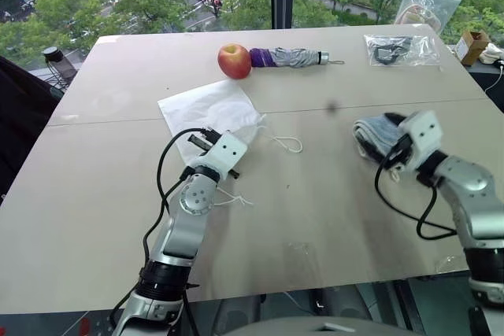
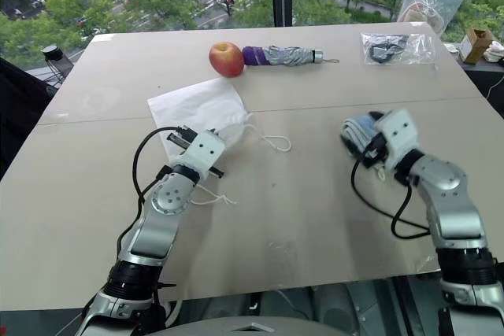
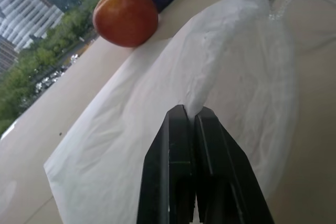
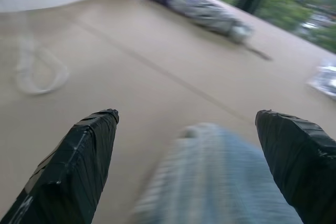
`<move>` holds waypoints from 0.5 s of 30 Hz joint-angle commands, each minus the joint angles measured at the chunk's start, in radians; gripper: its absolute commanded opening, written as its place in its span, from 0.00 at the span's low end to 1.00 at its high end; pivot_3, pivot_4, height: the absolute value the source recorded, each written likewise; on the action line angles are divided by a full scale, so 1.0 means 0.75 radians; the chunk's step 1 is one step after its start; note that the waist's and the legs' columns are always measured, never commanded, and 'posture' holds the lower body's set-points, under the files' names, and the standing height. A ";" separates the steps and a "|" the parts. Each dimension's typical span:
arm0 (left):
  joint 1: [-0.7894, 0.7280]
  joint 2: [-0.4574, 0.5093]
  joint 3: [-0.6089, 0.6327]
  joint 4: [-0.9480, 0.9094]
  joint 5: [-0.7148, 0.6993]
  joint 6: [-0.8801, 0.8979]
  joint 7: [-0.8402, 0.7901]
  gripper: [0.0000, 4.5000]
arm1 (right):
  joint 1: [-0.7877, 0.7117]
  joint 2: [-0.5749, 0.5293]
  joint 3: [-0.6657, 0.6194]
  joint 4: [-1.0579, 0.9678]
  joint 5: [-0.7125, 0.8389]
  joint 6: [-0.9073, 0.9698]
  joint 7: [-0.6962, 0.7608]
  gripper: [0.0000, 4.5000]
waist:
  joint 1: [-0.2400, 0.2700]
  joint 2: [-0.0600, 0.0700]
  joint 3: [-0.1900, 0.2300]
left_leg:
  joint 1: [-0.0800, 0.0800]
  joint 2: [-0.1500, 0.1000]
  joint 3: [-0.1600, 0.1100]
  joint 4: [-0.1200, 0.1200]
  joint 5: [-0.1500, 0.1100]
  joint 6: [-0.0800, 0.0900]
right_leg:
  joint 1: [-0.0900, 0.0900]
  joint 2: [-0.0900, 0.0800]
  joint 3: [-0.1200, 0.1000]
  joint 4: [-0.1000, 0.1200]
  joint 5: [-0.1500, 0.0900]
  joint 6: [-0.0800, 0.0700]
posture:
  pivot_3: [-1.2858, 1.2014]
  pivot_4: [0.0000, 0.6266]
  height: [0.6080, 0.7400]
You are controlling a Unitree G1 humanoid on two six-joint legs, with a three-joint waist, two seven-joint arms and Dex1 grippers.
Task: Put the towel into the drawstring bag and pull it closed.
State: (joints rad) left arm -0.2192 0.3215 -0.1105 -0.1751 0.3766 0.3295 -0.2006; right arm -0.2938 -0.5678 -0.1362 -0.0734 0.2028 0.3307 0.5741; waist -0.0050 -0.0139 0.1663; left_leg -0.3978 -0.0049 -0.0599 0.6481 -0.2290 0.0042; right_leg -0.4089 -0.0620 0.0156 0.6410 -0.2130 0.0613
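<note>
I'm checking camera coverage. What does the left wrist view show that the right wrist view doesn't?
Left wrist view: the left gripper, shut on the drawstring bag's thin fabric. Right wrist view: the right gripper, fingers wide open, with the towel lying between them. Both share the apple, the purple-and-grey umbrella, the bag's cord and the table.

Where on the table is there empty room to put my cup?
Bare table lies between the drawstring bag and the towel. It's crowded along the far edge: apple, umbrella, zip bag.
</note>
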 commanded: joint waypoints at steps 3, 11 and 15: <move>-0.096 0.157 -0.019 -0.113 0.010 0.155 -0.227 0.01 | -0.081 -0.008 0.025 0.184 -0.047 0.118 -0.048 1.00 | -0.009 0.000 0.001 | 0.000 0.000 0.000 -0.001 0.000 0.000 | 0.000 0.000 0.000 0.000 0.000 0.000 | 0.52 0.24 1.00; -0.307 0.364 -0.006 -0.121 0.002 0.272 -0.428 0.01 | -0.226 -0.036 0.089 0.415 -0.177 0.317 -0.193 1.00 | -0.014 -0.002 0.002 | 0.001 0.000 0.001 0.000 0.000 0.000 | 0.000 0.001 0.001 0.000 0.000 0.000 | 0.52 0.24 1.00; -0.376 0.379 0.000 -0.135 -0.037 0.326 -0.478 0.01 | -0.253 -0.033 0.105 0.466 -0.174 0.453 -0.199 1.00 | -0.012 -0.004 0.001 | 0.002 -0.001 0.001 0.001 0.000 0.000 | 0.002 0.000 0.001 -0.001 -0.001 0.002 | 0.52 0.24 1.00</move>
State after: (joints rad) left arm -0.4783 0.6004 -0.1232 -0.2278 0.3640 0.5585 -0.5426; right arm -0.4900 -0.5795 -0.0516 0.2250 0.1010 0.5887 0.4596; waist -0.0140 -0.0168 0.1668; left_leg -0.3968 -0.0057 -0.0584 0.6495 -0.2287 0.0045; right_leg -0.4074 -0.0623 0.0172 0.6403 -0.2137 0.0629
